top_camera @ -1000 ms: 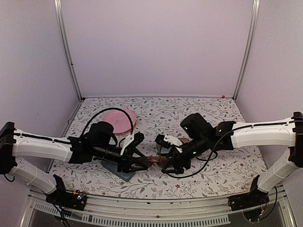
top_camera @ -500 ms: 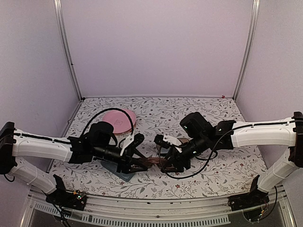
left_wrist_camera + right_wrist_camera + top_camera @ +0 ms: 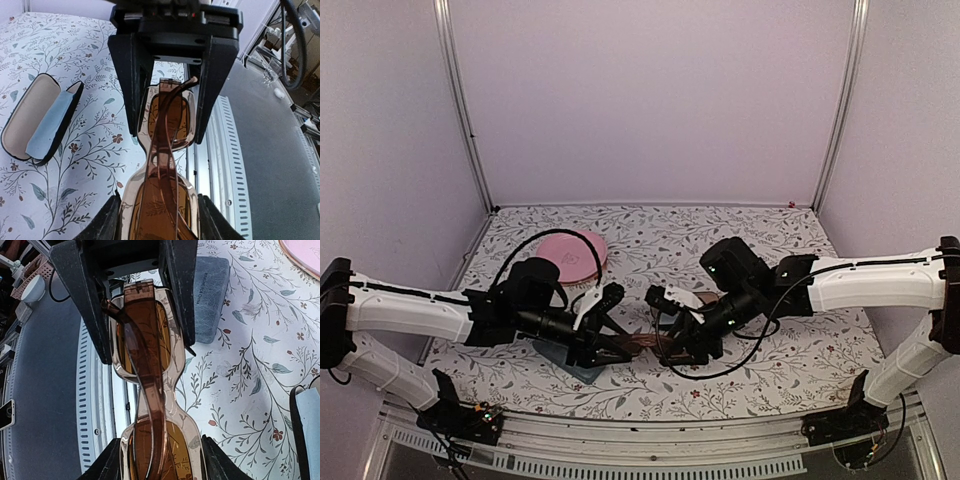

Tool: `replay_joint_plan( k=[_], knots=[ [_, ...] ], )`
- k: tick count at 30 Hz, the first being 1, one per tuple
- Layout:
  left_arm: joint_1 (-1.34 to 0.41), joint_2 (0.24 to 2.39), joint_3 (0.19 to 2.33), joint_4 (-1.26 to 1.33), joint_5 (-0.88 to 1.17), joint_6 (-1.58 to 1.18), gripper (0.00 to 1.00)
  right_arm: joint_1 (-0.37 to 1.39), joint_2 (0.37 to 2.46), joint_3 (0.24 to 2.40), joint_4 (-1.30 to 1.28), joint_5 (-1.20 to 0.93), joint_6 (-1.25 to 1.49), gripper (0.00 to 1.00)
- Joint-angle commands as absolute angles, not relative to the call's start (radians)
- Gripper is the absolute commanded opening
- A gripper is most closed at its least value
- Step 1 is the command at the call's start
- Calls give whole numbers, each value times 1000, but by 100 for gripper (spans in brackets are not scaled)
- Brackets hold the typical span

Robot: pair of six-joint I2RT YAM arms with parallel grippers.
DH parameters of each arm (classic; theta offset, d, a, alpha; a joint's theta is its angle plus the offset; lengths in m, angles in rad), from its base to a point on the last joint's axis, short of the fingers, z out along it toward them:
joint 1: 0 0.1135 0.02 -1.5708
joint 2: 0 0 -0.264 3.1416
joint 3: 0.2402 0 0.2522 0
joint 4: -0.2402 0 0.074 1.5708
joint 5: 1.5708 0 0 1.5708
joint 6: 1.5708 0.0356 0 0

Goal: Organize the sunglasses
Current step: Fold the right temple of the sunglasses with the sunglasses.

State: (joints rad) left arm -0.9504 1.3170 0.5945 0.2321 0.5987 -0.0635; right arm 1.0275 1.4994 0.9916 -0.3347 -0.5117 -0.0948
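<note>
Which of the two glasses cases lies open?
The black oblong case, spread open with a blue cloth inside; the grey-blue rectangular case is closed.

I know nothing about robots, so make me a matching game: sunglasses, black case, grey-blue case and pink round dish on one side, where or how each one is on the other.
Things:
1. sunglasses
2. black case
3. grey-blue case
4. pink round dish

Places or states:
A. lying open, pale lining showing
B. farthest back on the table
C. held off the table, one lens in the left gripper, the other in the right gripper
D. flat on the table beside the left gripper

Pairs: 1-C, 2-A, 3-D, 4-B
</note>
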Motion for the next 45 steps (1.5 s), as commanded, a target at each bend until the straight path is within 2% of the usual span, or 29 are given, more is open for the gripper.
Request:
replay_joint_plan(
  k=[1, 8, 15, 18, 25, 33, 39, 45],
  knots=[
    [-949, 1317, 591, 283, 591, -80, 0, 1033, 1485, 991, -307, -493, -81, 43],
    [-948, 1322, 588, 306, 595, -95, 0, 1033, 1491, 994, -304, -483, -76, 51],
    [-939, 1315, 581, 302, 559, -95, 0, 1032, 1466, 966, -303, -406, -57, 79],
    [-918, 1302, 571, 302, 546, -97, 0, 1017, 1449, 935, -297, -372, -33, 85],
    [-867, 1256, 532, 310, 457, -134, 0, 919, 1393, 836, -252, -333, 68, 86],
    [-845, 1220, 509, 303, 409, -151, 0, 723, 1425, 831, -243, -285, 211, 85],
    [-845, 1193, 488, 305, 405, -149, 0, 612, 1501, 842, -240, -302, 276, 78],
    [-844, 1187, 479, 305, 413, -150, 0, 575, 1595, 849, -223, -344, 301, 70]
  ],
)
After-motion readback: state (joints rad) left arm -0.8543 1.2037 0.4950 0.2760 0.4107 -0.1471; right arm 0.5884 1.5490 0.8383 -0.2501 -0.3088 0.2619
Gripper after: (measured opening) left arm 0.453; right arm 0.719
